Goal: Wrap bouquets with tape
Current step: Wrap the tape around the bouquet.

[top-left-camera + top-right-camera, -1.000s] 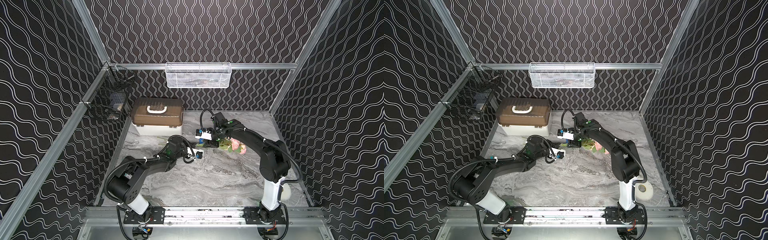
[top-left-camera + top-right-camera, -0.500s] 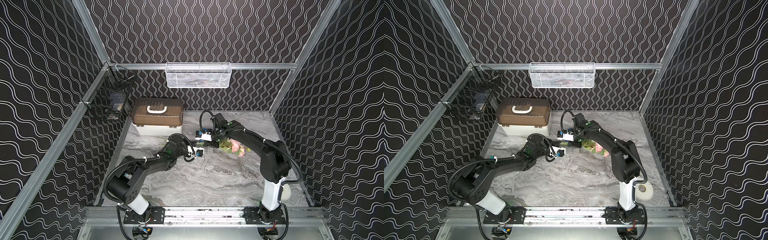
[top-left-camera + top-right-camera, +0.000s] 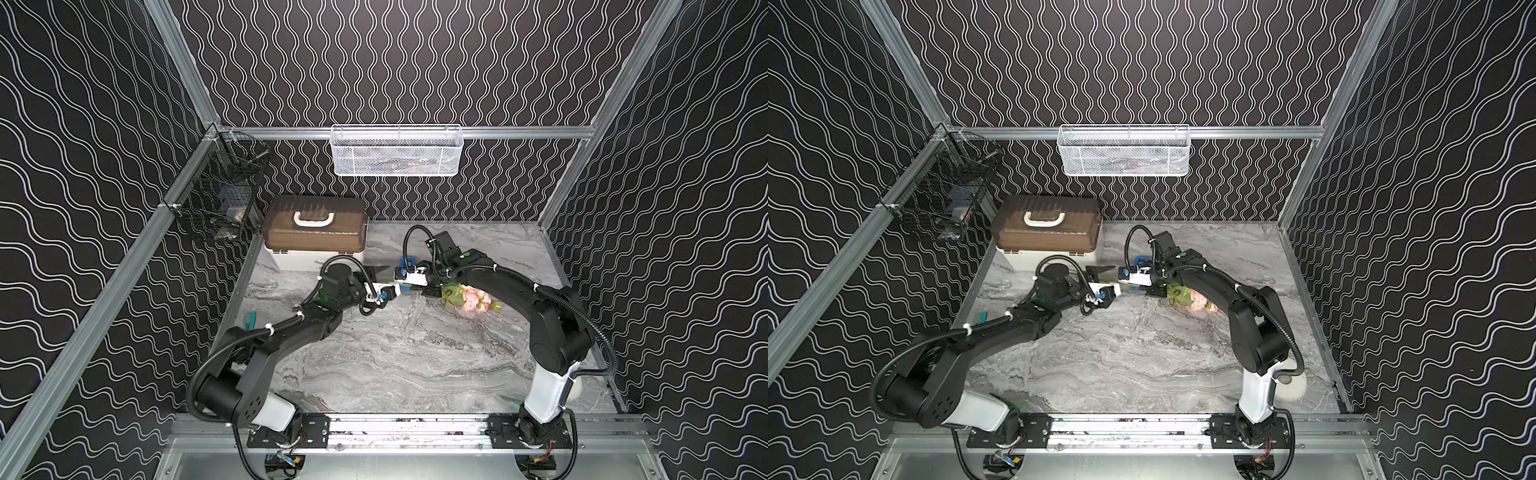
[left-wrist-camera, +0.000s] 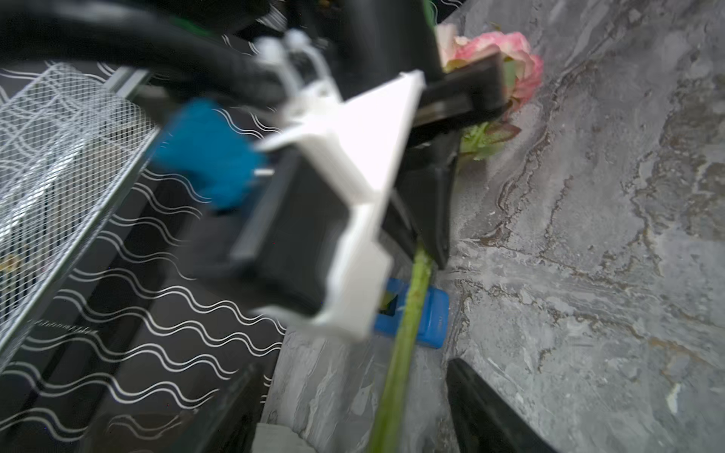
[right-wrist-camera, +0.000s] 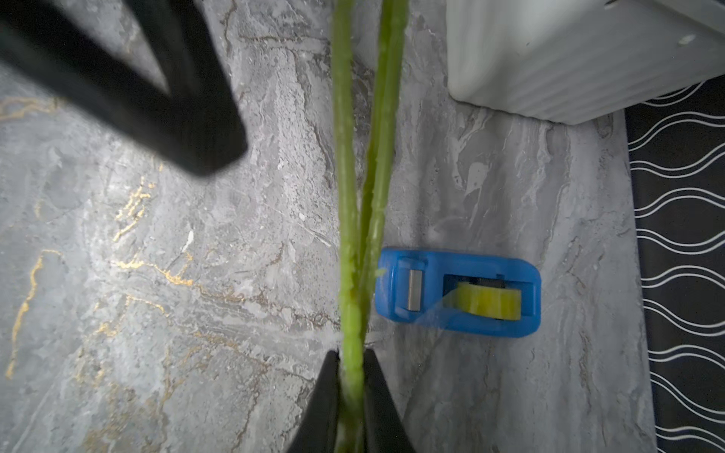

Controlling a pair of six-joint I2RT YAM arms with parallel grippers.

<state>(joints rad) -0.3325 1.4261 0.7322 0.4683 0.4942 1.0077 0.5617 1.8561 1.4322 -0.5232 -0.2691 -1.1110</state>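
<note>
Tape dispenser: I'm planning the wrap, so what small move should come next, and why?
Probably bring the open left gripper to the tape dispenser and pinch the tape end: the right gripper is shut on the bouquet stems, which pass beside its cutter.

Can clearly see the bright blue plastic tape dispenser [image 4: 433, 318]. The thin green bouquet stems [image 5: 347, 196] just beside it run off frame.
</note>
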